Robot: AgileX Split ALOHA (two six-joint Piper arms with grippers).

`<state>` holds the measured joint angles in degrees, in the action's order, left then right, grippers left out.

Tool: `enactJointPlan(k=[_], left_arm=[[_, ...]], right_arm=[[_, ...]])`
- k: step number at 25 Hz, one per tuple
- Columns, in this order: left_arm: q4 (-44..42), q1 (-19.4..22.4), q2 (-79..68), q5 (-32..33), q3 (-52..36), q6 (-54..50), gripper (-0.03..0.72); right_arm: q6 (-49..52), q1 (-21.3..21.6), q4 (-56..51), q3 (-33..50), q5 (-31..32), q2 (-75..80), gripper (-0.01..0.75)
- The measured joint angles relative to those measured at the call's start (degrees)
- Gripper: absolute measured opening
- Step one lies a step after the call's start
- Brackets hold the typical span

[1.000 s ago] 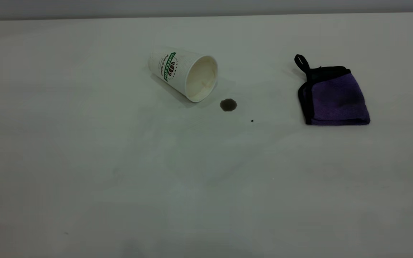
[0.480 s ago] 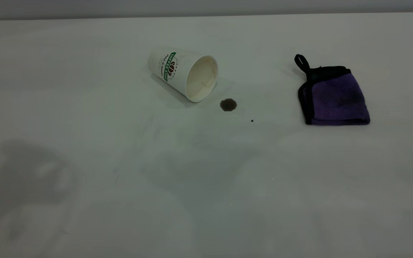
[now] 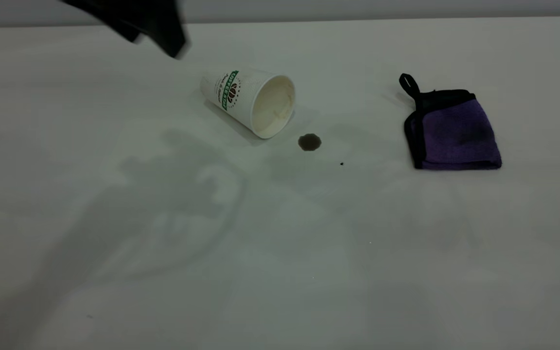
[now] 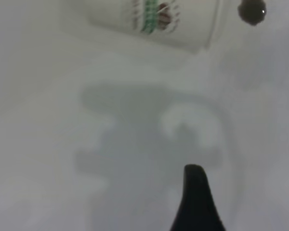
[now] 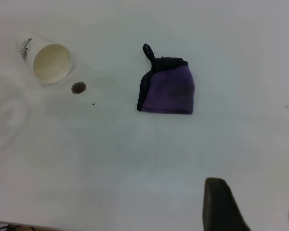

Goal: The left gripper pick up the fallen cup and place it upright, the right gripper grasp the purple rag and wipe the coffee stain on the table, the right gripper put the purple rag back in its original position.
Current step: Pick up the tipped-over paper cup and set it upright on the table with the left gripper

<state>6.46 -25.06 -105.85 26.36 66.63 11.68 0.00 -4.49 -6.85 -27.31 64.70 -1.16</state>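
Reaching in from the upper left corner of the exterior view, the left gripper (image 3: pixel 163 36) shows only as a dark blurred mass above the table (image 3: pixel 163 272), up and to the left of the cup (image 3: pixel 248 99) and not touching it. Its left wrist view shows a single dark fingertip (image 4: pixel 196 192) over its own shadow; how far the fingers are apart, cannot tell. It holds nothing visible.

Right gripper (image 5: pixel 260 204): not in the exterior view. Its wrist view looks down from well above the table; two dark fingers stand spread apart with bare tabletop between them, nothing held. It is well apart from the purple rag (image 5: pixel 167 89).

Cup lies on its side, mouth turned toward the coffee stain (image 3: pixel 309 142), green band logo facing up. Stain sits just beside the rim, not touching. Tiny black speck (image 3: pixel 341 164) near the stain, on the rag side.

Purple rag (image 3: pixel 452 131) folded flat, well right of the cup, black loop pointing away.

White tabletop, arm shadow across its left half. Grey wall strip (image 3: pixel 358 8) behind.
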Motion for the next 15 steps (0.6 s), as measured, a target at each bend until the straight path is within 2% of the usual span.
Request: enactJointPlan(k=[9,15], left_arm=[[-24.21,-9.43,-15.87,0.95,14.37,-24.19,0.569],[-42.00,-13.56,-24.14,0.52,21.30,-40.22,0.569]], right_arm=[[0.00,0.00,0.00,0.00,0.00,0.00,0.389],[0.00,0.00,0.00,0.00,0.00,0.00,0.389]])
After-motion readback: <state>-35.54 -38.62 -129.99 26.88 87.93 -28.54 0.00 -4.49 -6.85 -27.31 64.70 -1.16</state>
